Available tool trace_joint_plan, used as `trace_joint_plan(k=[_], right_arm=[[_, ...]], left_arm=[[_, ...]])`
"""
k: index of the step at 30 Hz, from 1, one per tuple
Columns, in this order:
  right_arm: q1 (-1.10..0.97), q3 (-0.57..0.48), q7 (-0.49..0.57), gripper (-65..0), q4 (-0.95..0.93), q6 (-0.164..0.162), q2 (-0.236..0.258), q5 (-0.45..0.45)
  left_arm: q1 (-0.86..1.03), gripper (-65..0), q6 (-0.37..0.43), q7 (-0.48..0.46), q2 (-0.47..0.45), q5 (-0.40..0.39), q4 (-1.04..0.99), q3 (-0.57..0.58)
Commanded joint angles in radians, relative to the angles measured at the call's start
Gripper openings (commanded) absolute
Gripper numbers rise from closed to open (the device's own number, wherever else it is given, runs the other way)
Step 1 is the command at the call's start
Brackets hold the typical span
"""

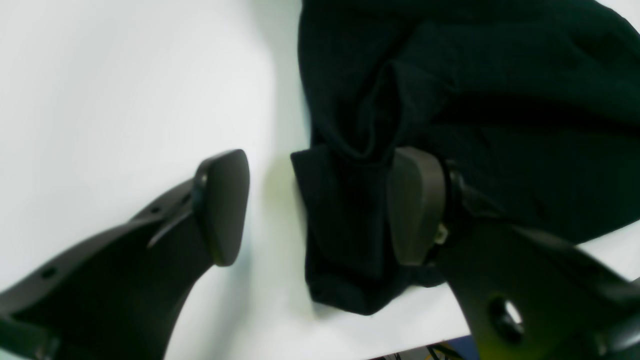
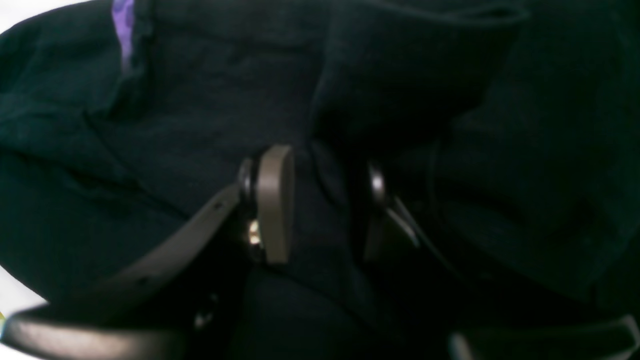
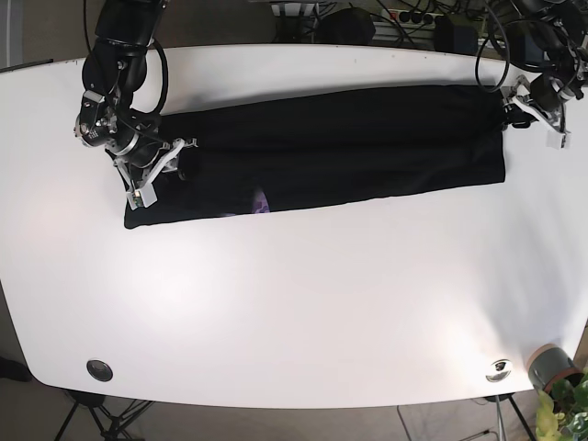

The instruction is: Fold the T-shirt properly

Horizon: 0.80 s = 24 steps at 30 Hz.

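Closest to your lens in the left wrist view are the two dark fingers of the left gripper (image 1: pixel 320 210), spread wide apart. The right-hand pad rests on a bunched corner of the T-shirt (image 1: pixel 475 100), the left-hand pad hangs over bare table (image 1: pixel 125 75), and the corner fold sits in the gap between them, not pinched. Count it as released.

In the right wrist view you see the right gripper (image 2: pixel 325 205) low in the frame with black cloth filling nearly everything. Its two pads stand either side of a raised ridge of fabric. The picture is dark and soft here, so it looks like a grasp on the T-shirt fold, though you cannot see the far pad clearly. A small purple patch (image 2: pixel 122 30) shows in the upper left of that frame.

From the base view you have one T-shirt (image 3: pixel 322 152), black, lying as a long band across the upper half of the white table (image 3: pixel 294 303), already folded lengthwise. Two arms work it: the right gripper (image 3: pixel 170 156) at the band's end in the upper left of the frame, the left gripper (image 3: pixel 514 106) at the end in the upper right. The purple patch (image 3: pixel 262 200) shows near the band's lower edge, left of centre.

On the table's lower edge you can count two small round fittings: one (image 3: pixel 99 370) at lower left, one (image 3: pixel 499 369) at lower right. A grey pot (image 3: pixel 548 366) holding a green plant (image 3: pixel 565 409) sits at the bottom right corner, just off the table.
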Motion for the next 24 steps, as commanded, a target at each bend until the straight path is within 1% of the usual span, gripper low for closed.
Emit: trace_joint_plan(k=[1,7,12,17,21,22,23,24], right_arm=[[0.003,0.000,-0.027,-46.1,0.008,0.004,0.006,-0.010],[0.003,0.000,-0.027,-46.1,0.008,0.004,0.006,-0.010],[0.003,0.000,-0.027,-46.1,0.006,0.004,0.004,-0.010],[0.001,0.000,-0.027,-46.1,0.006,0.004,0.004,-0.010],[0.001,0.002,-0.027,-46.1,0.006,0.004,0.004,-0.010],[0.001,0.002,-0.027,-46.1,0.006,0.004,0.004,-0.010],[0.001,0.002,-0.027,-46.1,0.006,0.004,0.004,-0.010],[0.001,0.002,-0.027,-46.1,0.006,0.004,0.004,-0.010]], left_arm=[[-0.001,-24.2,-0.002,-0.014,-0.017,-0.020,0.003,0.016],[-0.032,-24.2,-0.002,-0.016,-0.017,-0.022,-0.066,0.070],[-0.067,-24.6,-0.002,-0.020,-0.017,-0.016,-0.129,0.073],[-0.083,-24.6,-0.002,-0.016,-0.017,-0.013,-0.143,0.079],[-0.086,-24.9,-0.002,-0.016,-0.022,-0.014,-0.141,0.151],[-0.086,-25.3,-0.002,-0.016,-0.022,-0.014,-0.140,0.164],[-0.086,-27.8,-0.002,-0.016,-0.023,-0.014,-0.138,0.182],[-0.084,-32.2,-0.002,-0.016,-0.023,-0.014,-0.138,0.194]])
